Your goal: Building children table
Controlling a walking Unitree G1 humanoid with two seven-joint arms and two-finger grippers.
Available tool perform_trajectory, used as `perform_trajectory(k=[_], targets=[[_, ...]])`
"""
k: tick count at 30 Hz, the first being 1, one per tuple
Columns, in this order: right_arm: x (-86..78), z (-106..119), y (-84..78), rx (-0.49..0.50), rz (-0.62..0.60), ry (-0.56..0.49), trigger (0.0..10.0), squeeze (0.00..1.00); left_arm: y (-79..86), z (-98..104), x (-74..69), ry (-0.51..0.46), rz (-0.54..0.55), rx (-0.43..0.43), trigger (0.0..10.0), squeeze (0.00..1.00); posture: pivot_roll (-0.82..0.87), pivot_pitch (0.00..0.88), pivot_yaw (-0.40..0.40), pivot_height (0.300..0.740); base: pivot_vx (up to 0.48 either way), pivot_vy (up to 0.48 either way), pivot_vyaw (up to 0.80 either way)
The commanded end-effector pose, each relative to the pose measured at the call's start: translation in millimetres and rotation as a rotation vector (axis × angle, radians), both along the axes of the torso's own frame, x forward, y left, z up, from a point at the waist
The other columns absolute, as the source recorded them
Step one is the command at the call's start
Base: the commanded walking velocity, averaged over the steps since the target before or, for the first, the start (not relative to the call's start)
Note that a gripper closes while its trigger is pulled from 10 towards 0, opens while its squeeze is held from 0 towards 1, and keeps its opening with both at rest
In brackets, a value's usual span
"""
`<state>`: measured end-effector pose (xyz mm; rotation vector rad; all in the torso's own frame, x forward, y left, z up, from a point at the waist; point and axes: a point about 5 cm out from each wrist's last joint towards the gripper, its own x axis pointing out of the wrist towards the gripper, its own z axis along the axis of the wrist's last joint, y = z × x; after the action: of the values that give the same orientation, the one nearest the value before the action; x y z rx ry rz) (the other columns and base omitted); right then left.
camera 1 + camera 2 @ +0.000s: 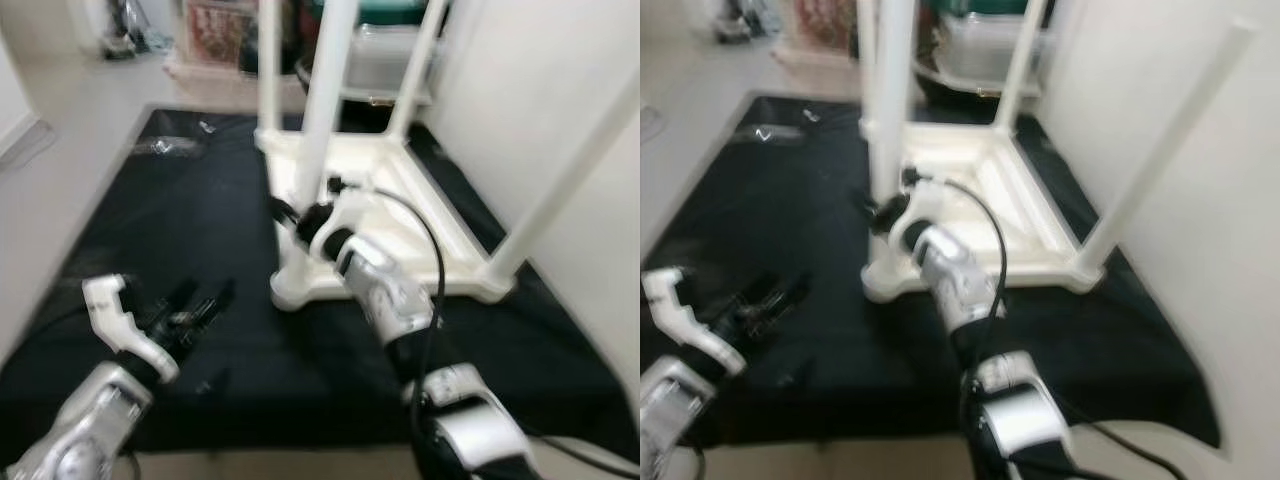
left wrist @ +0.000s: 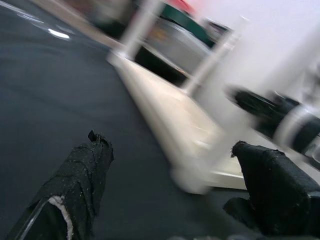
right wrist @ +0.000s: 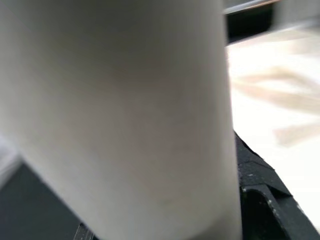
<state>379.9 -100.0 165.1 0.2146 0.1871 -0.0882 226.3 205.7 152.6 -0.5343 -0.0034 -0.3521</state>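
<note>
On the black mat (image 1: 150,230) lies the upturned white table (image 1: 400,215), legs up. Right gripper (image 1: 300,222) clamps the near leg (image 1: 325,110), seemingly seating it; next, likely twisting it tight. Left gripper (image 1: 195,305) hovers spread before that corner. Blur hides the joint.

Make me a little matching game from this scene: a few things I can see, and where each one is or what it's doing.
Things:
1. right gripper
2. left gripper
3. white table
4. black mat

States:
A. spread over a work surface
B. upside down, legs pointing up
C. at the base of the near table leg
D. hovering over the mat, jaws apart

Pairs: 1-C, 2-D, 3-B, 4-A
</note>
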Motion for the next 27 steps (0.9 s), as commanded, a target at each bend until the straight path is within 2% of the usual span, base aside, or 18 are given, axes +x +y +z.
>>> perform_trajectory(k=[1, 2, 4, 6, 9, 10, 11, 12, 13, 14, 15, 17, 18, 19, 21, 22, 26, 27], targets=[[-42.4, -70.4, -51.0, -0.135, -0.374, 0.292, 0.0, 0.0, -4.4, 2.7, 2.2, -0.011, -0.016, -0.005, 10.0, 0.0, 0.15, 0.0, -0.128, 0.74, 0.0, 0.0, 0.0], [-42.4, -70.4, -51.0, -0.135, -0.374, 0.292, 0.0, 0.0, -4.4, 2.7, 2.2, -0.011, -0.016, -0.005, 10.0, 0.0, 0.15, 0.0, -0.128, 0.74, 0.0, 0.0, 0.0], [-58.6, -76.1, -55.8, -0.168, -0.421, 0.321, 0.0, 0.0, -5.3, 3.0, 2.7, -0.012, -0.019, -0.008, 10.0, 0.0, 0.13, 0.0, -0.118, 0.74, 0.0, 0.0, 0.0], [-63.2, -81.2, -55.6, -0.184, -0.414, 0.359, 0.0, 0.0, -6.7, 3.2, 3.8, -0.013, -0.022, -0.01, 10.0, 0.0, 0.13, 0.0, -0.118, 0.74, 0.0, 0.0, 0.0], [-61.5, -79.9, -52.0, -0.188, -0.381, 0.353, 0.0, 0.0, -7.6, 3.3, 4.6, -0.015, -0.024, -0.012, 10.0, 0.0, 0.13, 0.0, -0.119, 0.74, 0.0, 0.0, 0.0], [-53.5, -73.1, -39.4, -0.153, -0.277, 0.322, 10.0, 0.0, -7.9, 3.7, 4.9, -0.017, -0.025, -0.014, 10.0, 0.0, 0.12, 0.0, -0.12, 0.74, 0.0, 0.0, 0.0], [-53.5, -73.1, -39.4, -0.153, -0.277, 0.322, 10.0, 0.0, -7.9, 3.7, 4.9, -0.017, -0.025, -0.014, 10.0, 0.0, 0.12, 0.0, -0.12, 0.74, 0.0, 0.0, 0.0], [-37.3, -49.8, -15.9, -0.035, -0.084, 0.164, 10.0, 1.0, -7.8, 4.3, 4.9, -0.021, -0.025, -0.019, 10.0, 0.0, 0.12, 0.0, -0.128, 0.74, 0.0, 0.0, 0.0], [-37.3, -49.8, -15.9, -0.035, -0.084, 0.164, 10.0, 1.0, -7.8, 4.3, 4.9, -0.021, -0.025, -0.019, 10.0, 0.0, 0.12, 0.0, -0.128, 0.74, 0.0, 0.0, 0.0], [-31.2, -38.3, -8.7, 0.003, -0.031, 0.094, 10.0, 1.0, -7.9, 4.5, 4.8, -0.023, -0.025, -0.02, 10.0, 0.0, 0.13, 0.0, -0.133, 0.74, 0.0, 0.0, 0.0], [-20.2, -15.6, 7.3, 0.1, 0.125, -0.006, 10.0, 1.0, -7.3, 4.6, 4.0, -0.026, -0.021, -0.022, 10.0, 0.0, 0.13, 0.0, -0.138, 0.74, 0.0, 0.0, 0.0], [-17.0, -6.2, 14.3, 0.13, 0.183, -0.039, 10.0, 1.0, -6.9, 4.7, 3.4, -0.027, -0.018, -0.023, 10.0, 0.0, 0.13, 0.0, -0.138, 0.74, 0.0, 0.0, 0.0], [-13.6, 5.3, 19.0, 0.136, 0.253, -0.1, 10.0, 0.0, -6.6, 4.7, 3.2, -0.028, -0.016, -0.025, 10.0, 0.0, 0.13, 0.0, -0.138, 0.74, 0.0, 0.0, 0.0], [-13.6, 12.5, 21.3, 0.13, 0.286, -0.137, 10.0, 0.0, -6.5, 4.8, 3.2, -0.029, -0.015, -0.026, 10.0, 0.0, 0.13, 0.0, -0.138, 0.74, 0.0, 0.0, 0.0], [-11.0, 29.3, 30.2, 0.051, 0.444, -0.255, 10.0, 0.0, -6.2, 5.3, 3.9, -0.029, -0.021, -0.027, 10.0, 0.0, 0.13, 0.0, -0.134, 0.74, 0.0, 0.0, 0.0], [-9.7, 31.7, 33.7, 0.046, 0.509, -0.276, 10.0, 0.0, -6.8, 5.4, 4.5, -0.028, -0.025, -0.026, 10.0, 0.0, 0.13, 0.0, -0.133, 0.74, 0.0, 0.0, 0.0], [-9.4, 32.9, 35.5, 0.048, 0.545, -0.283, 10.0, 0.0, -7.4, 5.5, 4.9, -0.028, -0.027, -0.025, 10.0, 0.0, 0.13, 0.0, -0.133, 0.74, 0.0, 0.0, 0.0], [-9.6, 32.3, 40.4, 0.06, 0.631, -0.288, 10.0, 0.0, -7.7, 5.5, 5.2, -0.027, -0.029, -0.024, 10.0, 0.0, 0.15, 0.0, -0.138, 0.74, 0.0, 0.0, 0.0]])
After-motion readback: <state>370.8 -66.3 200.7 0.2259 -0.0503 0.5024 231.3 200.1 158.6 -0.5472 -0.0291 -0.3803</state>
